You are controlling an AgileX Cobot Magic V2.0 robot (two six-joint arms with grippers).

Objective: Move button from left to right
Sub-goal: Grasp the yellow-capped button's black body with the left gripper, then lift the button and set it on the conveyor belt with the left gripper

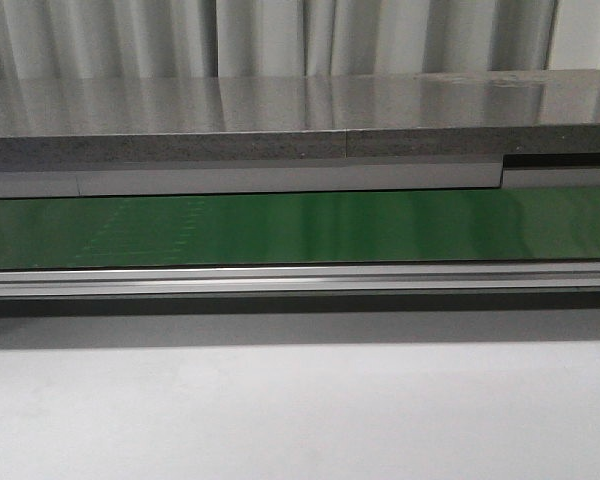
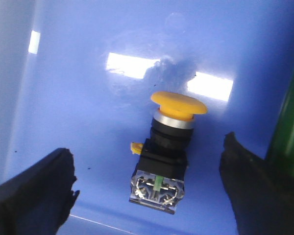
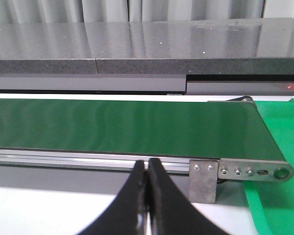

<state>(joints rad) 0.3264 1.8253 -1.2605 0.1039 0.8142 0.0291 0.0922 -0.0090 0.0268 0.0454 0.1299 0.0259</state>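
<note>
Button (image 2: 167,149) lying on its side on blue bin floor (image 2: 78,112), yellow cap away from my fingers, between my left gripper's (image 2: 149,188) spread jaws, untouched, my right gripper (image 3: 146,196) pinched closed on nothing, facing green conveyor belt (image 3: 122,127).

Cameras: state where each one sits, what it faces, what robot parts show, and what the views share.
Front: looks forward over the green conveyor belt; no arm shows.
Left wrist: looks down between the open left gripper at the button on a blue surface.
Right wrist: over the shut right gripper toward the belt.
Shared: front and right wrist both show the belt.
</note>
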